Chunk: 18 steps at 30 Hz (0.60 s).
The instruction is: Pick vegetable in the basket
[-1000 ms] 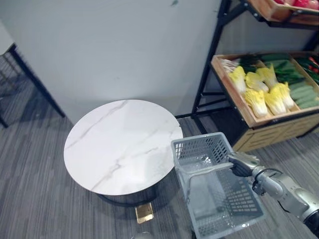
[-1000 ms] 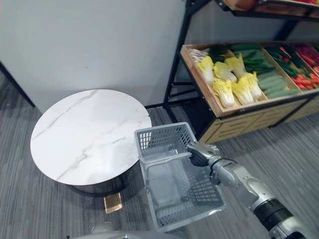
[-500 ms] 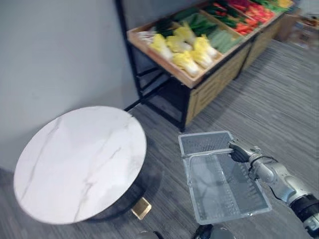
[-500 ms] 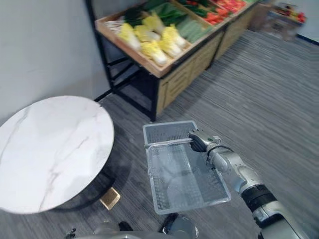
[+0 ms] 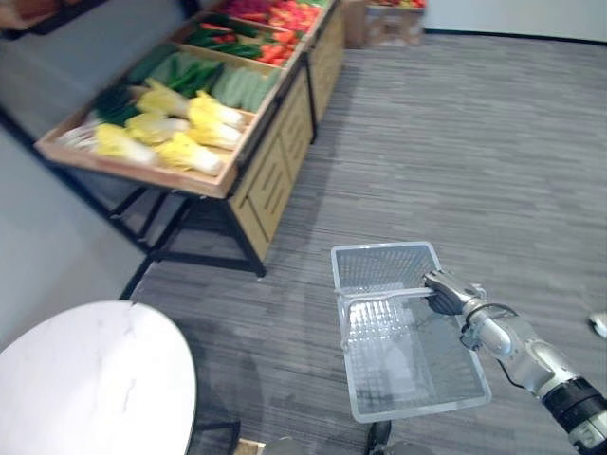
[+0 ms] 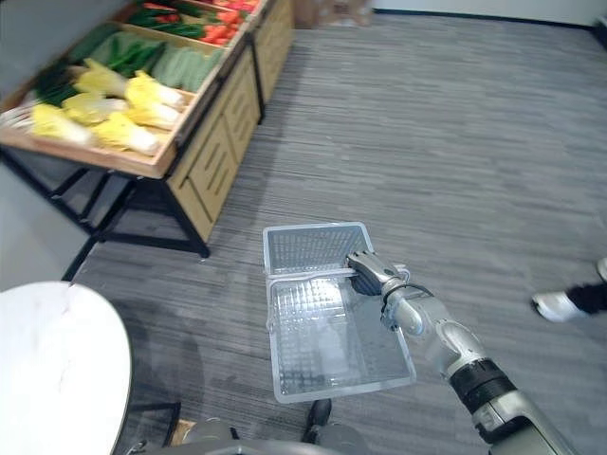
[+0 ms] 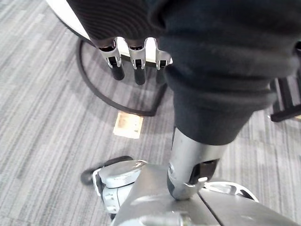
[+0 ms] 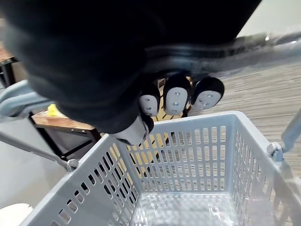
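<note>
A grey plastic basket [image 5: 383,269] hangs above the carpet with nothing in it. My right hand [image 5: 447,291] is shut on its handle [image 5: 379,296], with the fingers [image 8: 178,99] curled over the bar in the right wrist view. The vegetables lie on a wooden stand [image 5: 258,180] at the upper left: yellow cabbages [image 5: 194,123], green cucumbers [image 5: 239,87] and red vegetables [image 5: 285,14] further back. The basket is about a metre from the stand. My left hand [image 7: 136,70] hangs by my side in the left wrist view, fingers straight and holding nothing.
A round white marble table [image 5: 85,389] stands at the lower left. A person's shoe [image 6: 560,304] rests on the carpet at the right. Grey carpet stretches between the basket and the stand.
The camera has swung right: the table has slid to the lower left and the stand to the upper left. My right hand still holds the basket by its handle.
</note>
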### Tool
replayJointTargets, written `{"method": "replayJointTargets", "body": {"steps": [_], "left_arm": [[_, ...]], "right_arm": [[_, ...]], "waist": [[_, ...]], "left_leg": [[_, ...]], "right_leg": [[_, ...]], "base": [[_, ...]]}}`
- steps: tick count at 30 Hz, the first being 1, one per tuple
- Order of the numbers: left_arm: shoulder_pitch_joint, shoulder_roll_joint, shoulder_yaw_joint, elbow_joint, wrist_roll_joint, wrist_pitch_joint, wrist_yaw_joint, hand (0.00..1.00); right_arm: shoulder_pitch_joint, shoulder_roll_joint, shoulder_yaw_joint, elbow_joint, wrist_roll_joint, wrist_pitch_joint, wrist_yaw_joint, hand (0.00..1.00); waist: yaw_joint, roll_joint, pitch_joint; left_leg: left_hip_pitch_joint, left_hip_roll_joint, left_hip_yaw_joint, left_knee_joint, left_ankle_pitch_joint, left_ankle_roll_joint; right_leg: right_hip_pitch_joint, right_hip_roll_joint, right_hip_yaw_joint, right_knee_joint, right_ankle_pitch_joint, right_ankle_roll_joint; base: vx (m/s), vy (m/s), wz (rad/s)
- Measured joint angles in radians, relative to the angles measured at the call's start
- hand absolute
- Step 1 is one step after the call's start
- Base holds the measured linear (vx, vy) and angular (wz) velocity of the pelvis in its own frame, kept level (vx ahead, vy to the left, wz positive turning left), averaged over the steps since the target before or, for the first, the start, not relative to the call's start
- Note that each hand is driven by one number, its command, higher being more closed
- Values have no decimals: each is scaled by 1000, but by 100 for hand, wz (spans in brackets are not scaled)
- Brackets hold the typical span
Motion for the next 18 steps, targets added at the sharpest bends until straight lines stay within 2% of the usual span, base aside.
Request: {"method": "replayJointTargets", "body": {"steps": [3, 4, 5, 7, 9, 11, 18], "left_arm": [[1, -14, 4, -14, 0, -5, 0, 0], [4, -24, 10, -15, -1, -16, 0, 0], [5, -27, 13, -22, -4, -22, 0, 0], [6, -22, 10, -32, -22, -22, -13, 0], [6, -25, 7, -36, -22, -23, -16, 0], [5, -26, -3, -42, -22, -23, -24, 0], [5, -13, -26, -50, -19, -22, -36, 0]], "right_arm": [[0, 0, 20, 3, 7, 2, 1, 100], [0, -4, 21, 10, 7, 2, 1, 100], [-1, 7, 20, 24, 7, 3, 1, 100], [2, 24, 24, 43, 14, 3, 2, 100], [2, 37, 21, 53, 16, 2, 2, 100], [16, 64, 12, 80, 17, 0, 2, 100], [132, 112, -70, 80, 22, 4, 2, 100]], "waist": [[3, 20, -6], [6, 32, -7], [11, 28, -1], [2, 11, -1], [7, 7, -2], [4, 8, -3], [10, 5, -4]], "left_leg": [[-40, -31, -161, -126, 8, 3], [-51, -33, -200, -175, 42, 1], [-44, -41, -198, -183, 63, -23], [-47, -75, -179, -185, 62, -5], [-44, -106, -155, -181, 55, 9], [-39, -139, -166, -183, 51, 16], [2, -177, -197, -200, 41, 51]], "right_leg": [[-30, 12, 75, 4, 15, 24], [-41, 19, 104, 4, 24, 37], [-42, 14, 128, 1, 30, 45], [-36, -20, 141, -37, 56, 79], [-26, -48, 163, -71, 81, 99], [-8, -74, 159, -91, 99, 110], [32, -104, 139, -95, 102, 118]], "base": [[18, 195, -91], [11, 249, -90], [31, 282, -61], [48, 326, -22], [39, 239, -11], [50, 161, 14], [32, 69, 7]]}}
